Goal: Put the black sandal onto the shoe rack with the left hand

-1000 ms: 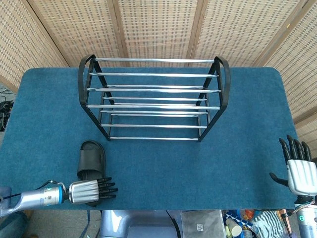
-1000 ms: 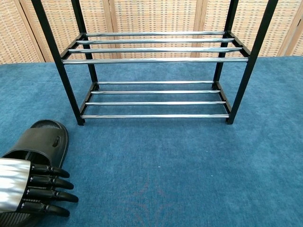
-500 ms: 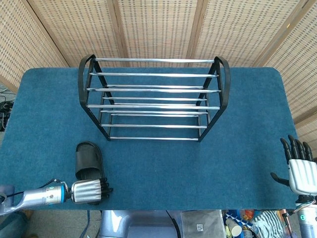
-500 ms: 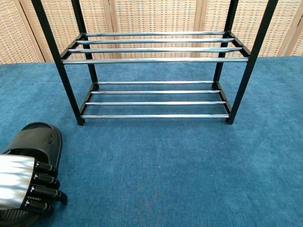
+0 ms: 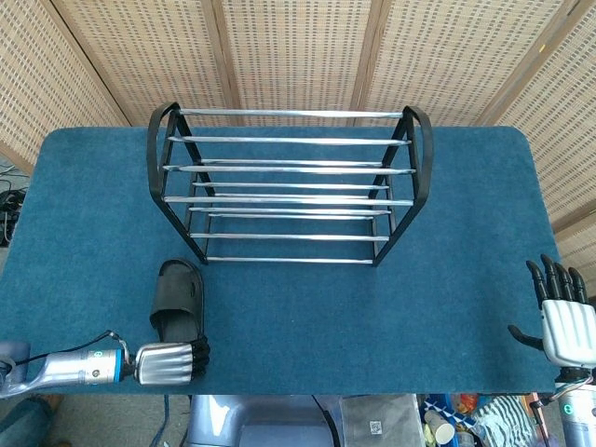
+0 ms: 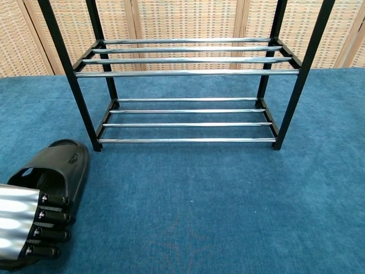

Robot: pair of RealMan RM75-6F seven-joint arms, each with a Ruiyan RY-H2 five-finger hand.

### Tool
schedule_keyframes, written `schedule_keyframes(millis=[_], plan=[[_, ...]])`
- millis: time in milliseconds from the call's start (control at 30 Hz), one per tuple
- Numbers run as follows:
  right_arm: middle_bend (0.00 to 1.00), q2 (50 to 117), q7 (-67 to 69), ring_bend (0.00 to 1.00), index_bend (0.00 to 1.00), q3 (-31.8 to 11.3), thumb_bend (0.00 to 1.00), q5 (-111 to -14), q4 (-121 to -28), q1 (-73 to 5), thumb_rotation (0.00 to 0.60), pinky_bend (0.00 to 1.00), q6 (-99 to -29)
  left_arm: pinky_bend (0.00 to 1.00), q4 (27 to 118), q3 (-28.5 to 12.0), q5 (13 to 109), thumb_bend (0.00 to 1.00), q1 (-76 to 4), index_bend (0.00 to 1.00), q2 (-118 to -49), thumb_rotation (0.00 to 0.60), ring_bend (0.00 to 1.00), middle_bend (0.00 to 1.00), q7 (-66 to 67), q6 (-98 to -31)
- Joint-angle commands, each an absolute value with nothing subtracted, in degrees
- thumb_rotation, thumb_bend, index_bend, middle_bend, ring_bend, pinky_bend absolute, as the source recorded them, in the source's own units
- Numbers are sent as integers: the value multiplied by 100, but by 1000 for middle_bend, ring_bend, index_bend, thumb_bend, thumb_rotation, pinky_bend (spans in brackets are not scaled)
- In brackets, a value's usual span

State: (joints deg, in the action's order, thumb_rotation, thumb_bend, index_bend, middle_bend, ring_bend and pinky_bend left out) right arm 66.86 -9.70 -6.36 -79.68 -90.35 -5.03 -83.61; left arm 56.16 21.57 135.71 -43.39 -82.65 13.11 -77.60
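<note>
Pretty early days here: the left hand (image 5: 170, 362) has its fingers curled around the heel end of the black sandal (image 5: 179, 300), which points ahead toward the shoe rack (image 5: 289, 186), and the lift has begun, with the placing still left.

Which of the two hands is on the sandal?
The left hand, at the table's near left edge, fingers curled over the black sandal's heel end. The right hand stands apart, fingers spread, holding nothing.

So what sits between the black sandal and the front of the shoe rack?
Nothing: only bare blue cloth separates the black sandal from the shoe rack, clearest in the head view. The left hand grips the sandal's heel end.
</note>
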Motion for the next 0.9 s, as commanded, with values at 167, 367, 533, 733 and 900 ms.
schedule_keyframes(millis=[167, 367, 533, 733, 900], plan=[[0, 6658, -951, 0, 0, -635, 0, -7933, -9065, -505, 600, 0, -8325, 464, 6470, 2066, 13752, 141, -4607, 711, -8029, 600, 568, 663, 2208, -7304], [0, 6622, -900, 0, 0, -630, 0, -7925, -9095, -512, 600, 0, -8290, 466, 7065, 1937, 13745, 141, -4827, 711, -7925, 600, 569, 665, 2720, -6670], [0, 6600, -858, 0, 0, -629, 0, -7913, -9102, -516, 600, 0, -8266, 466, 7148, 1735, 13835, 141, -5198, 711, -8055, 600, 569, 665, 2824, -6332], [0, 6584, -801, 0, 0, -630, 0, -7875, -9082, -532, 600, 0, -8204, 466, 7183, 1584, 13771, 141, -5511, 711, -8186, 600, 569, 665, 2761, -6018], [0, 6582, -759, 0, 0, -633, 0, -7836, -9058, -552, 600, 0, -8141, 465, 7084, 1587, 13828, 141, -5647, 711, -8294, 600, 569, 665, 2769, -6032]])
